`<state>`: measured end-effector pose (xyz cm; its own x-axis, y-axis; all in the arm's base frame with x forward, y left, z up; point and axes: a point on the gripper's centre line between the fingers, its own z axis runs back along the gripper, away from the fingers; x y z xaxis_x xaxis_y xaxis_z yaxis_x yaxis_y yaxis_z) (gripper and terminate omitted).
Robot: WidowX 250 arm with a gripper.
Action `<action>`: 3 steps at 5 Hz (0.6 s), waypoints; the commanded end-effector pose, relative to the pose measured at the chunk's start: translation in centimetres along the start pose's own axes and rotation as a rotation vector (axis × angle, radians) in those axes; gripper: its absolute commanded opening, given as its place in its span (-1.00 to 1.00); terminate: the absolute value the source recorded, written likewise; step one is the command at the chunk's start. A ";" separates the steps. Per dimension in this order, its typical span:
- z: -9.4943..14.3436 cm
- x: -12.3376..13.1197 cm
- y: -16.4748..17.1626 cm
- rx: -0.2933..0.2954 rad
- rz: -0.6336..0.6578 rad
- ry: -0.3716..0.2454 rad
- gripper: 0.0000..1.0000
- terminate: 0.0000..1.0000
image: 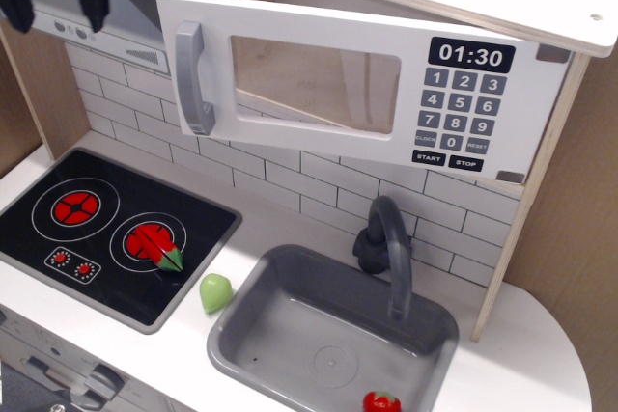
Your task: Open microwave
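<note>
The toy microwave (pixel 367 84) sits under the top shelf. Its white door is swung partly open toward me, hinged at the right. The grey bar handle (pixel 193 79) is on the door's left edge. The clear window shows the wooden inside. The black clock reads 01:30 above grey number keys (pixel 465 108). My gripper (pixel 53 2) is at the top left corner, well left of the handle and apart from it. Its two dark fingers (pixel 94 2) point down with a gap between them and hold nothing.
A grey slanted range hood (pixel 126 7) hangs behind the gripper. Below is a black stove (pixel 106 229) with red burners and a small red-green toy. A green toy (pixel 215 291) lies beside the grey sink (pixel 251 335), with a dark faucet (pixel 386 248) and a red toy (pixel 382 401).
</note>
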<state>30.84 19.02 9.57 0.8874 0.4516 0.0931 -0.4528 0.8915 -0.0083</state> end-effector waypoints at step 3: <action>-0.3 -5.0 -6.2 0.022 -0.407 -0.067 1.00 -1.00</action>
<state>29.32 10.52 6.26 0.9943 0.0593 0.0883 -0.0633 0.9971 0.0426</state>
